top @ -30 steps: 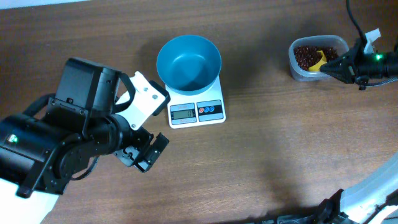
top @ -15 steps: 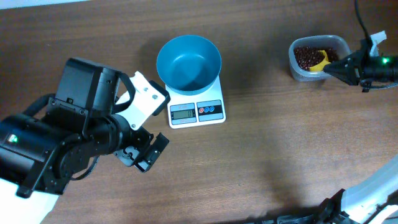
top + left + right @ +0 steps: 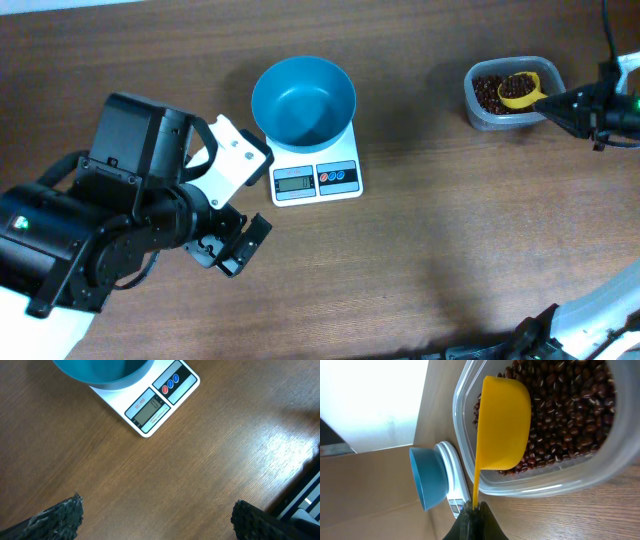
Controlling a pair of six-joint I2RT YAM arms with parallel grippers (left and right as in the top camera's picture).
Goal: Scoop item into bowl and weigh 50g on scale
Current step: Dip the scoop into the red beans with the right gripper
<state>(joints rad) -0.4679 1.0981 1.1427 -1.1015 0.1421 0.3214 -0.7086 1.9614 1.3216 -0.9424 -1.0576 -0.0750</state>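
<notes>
Pinching the thin handle of the yellow scoop between closed fingers, the right gripper holds it out over the clear tub. Gripping the handle's far end keeps the fingers outside the tub wall while only the cup reaches the beans. I judge this to be the scooping step. From overhead the cup looks open side up with something dark in it, probably beans, though how full it is I cannot tell.

All the other beans lie piled in the tub at the table's far right, well apart from the bowl. The bowl sits on the scale, overhanging its back edge, so whatever is tipped in gets weighed at once. It looks empty, and the display and buttons stay uncovered at the front.

The left gripper hovers near the scale with its fingers spread wide and nothing between them. It looks parked clear of the route from tub to bowl.

The scoop's long axis runs roughly across the table: handle toward the right gripper, cup toward the bowl's side. In the right wrist view it lines up with the fingers, cup leading. The beans are a loose heap with no direction of their own.
</notes>
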